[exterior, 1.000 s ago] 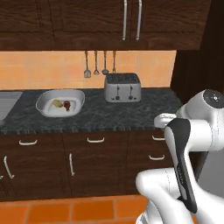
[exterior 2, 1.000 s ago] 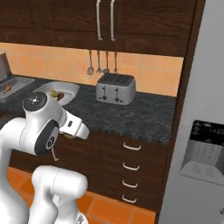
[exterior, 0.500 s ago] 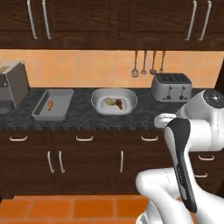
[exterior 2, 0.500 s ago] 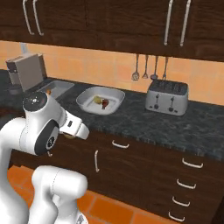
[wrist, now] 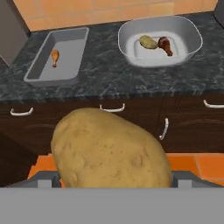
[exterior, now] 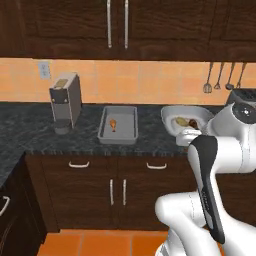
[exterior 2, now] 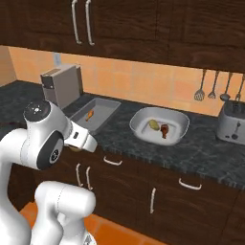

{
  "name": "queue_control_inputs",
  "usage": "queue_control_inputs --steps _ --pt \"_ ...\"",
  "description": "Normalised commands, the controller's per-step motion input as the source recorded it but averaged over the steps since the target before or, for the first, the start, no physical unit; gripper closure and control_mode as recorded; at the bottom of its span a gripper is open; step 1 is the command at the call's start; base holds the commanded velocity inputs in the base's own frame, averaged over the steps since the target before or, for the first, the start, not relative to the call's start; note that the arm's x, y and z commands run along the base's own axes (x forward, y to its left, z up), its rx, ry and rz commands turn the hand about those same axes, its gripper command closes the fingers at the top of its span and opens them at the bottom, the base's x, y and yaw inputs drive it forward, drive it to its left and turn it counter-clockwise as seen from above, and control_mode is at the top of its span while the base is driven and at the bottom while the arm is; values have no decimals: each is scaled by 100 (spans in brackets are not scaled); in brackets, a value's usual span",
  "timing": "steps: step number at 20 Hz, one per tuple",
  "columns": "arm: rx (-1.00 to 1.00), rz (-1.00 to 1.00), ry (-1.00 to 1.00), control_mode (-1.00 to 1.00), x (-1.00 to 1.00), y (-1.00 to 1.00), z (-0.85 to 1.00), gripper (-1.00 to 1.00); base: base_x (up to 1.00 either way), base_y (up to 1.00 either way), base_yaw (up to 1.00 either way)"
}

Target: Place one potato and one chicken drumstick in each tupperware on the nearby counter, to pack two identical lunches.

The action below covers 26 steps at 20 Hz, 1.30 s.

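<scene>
As the base has slid left to face the grey tray (exterior: 118, 125) holding one drumstick (wrist: 54, 57), the claw (wrist: 114, 183) carries a potato (wrist: 111, 151) between wide jaws, ready to complete that lunch.

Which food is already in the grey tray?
Only one chicken drumstick lies in the grey tray; no potato is inside it.

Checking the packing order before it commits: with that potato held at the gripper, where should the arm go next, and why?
Probably carry the potato toward the grey tray: it holds one drumstick and no potato, while the white dish already has both. The gripper hangs short of the counter.
</scene>
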Motion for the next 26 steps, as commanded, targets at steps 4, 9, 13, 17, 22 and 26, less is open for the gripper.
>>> queue_control_inputs --steps 4,9,13,17,22,26 --pt "0 0 0 100 0 0 0 100 100 100 0" --pt "0 0 0 100 0 0 0 100 90 92 0" --pt "-1 0 4 -100 11 -1 -14 100 46 20 0" --pt "0 0 11 -100 44 -61 -54 100 0 0 0" --pt "0 -5 9 -100 60 -66 -53 100 0 0 0" --pt "0 -15 8 -100 57 -50 -47 100 0 0 0"
